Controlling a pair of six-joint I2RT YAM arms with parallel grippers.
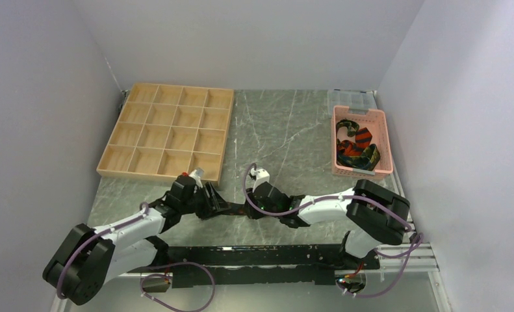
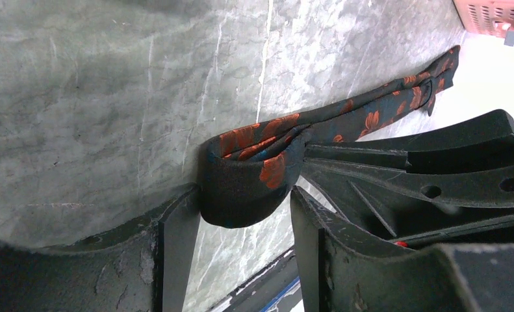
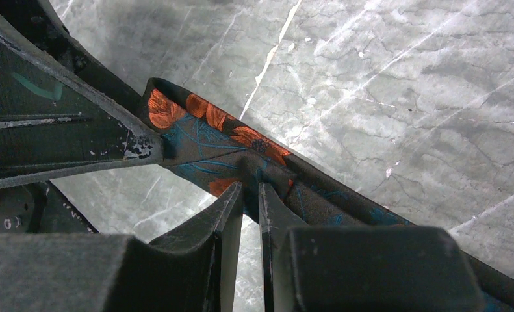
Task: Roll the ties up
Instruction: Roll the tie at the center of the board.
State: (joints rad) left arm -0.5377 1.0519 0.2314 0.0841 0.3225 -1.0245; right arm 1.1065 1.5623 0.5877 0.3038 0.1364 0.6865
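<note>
Where right jaws pinch tie, fold hidden between them.

Table: grey-green marbled top (white veins throughout), centre. Walls: plain pale lilac panels, at 9 o'clock, 12 o'clock and 3 o'clock. Wooden compartment tray: 10 o'clock. Light: even, diffuse.

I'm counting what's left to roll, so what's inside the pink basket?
The pink basket holds a tangled heap of patterned ties, orange, red and dark. Their number and anything beneath them are hidden.
</note>
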